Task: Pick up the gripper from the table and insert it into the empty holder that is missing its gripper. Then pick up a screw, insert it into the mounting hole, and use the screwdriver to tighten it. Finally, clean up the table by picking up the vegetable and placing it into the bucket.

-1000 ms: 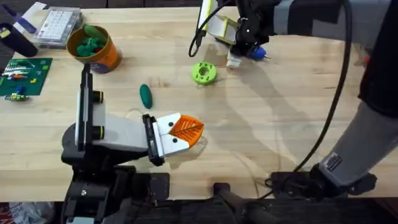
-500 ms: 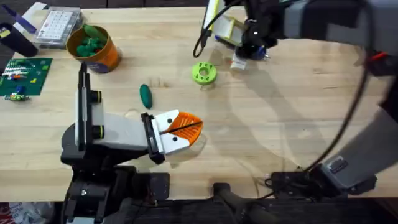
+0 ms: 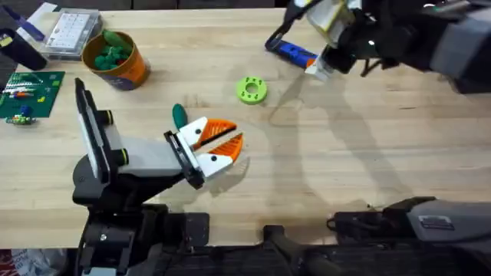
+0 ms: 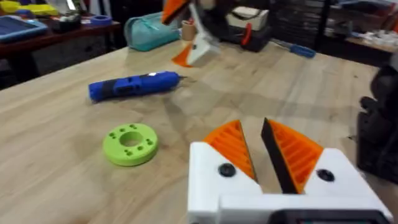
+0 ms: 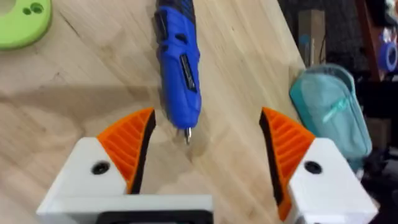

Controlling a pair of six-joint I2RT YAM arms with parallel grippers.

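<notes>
Overhead, the right gripper is hanging wide open beside the screwdriver, while the left gripper, part open and empty, has swung toward the vegetable, so cleanup looks next.

The left gripper is lying low over the bench near its front edge, left of the middle, its orange-padded fingers parted a little and pointing right. The vegetable is resting just behind it — whether they are touching is unclear. The lime-green ring disc is sitting near the middle of the bench, toward the back. The screwdriver is lying slantwise by the back edge, right of centre, and the right gripper is hanging just beside its lower end. The bucket is standing at the back left corner, with green pieces inside — a clear parts box just behind it.
</notes>
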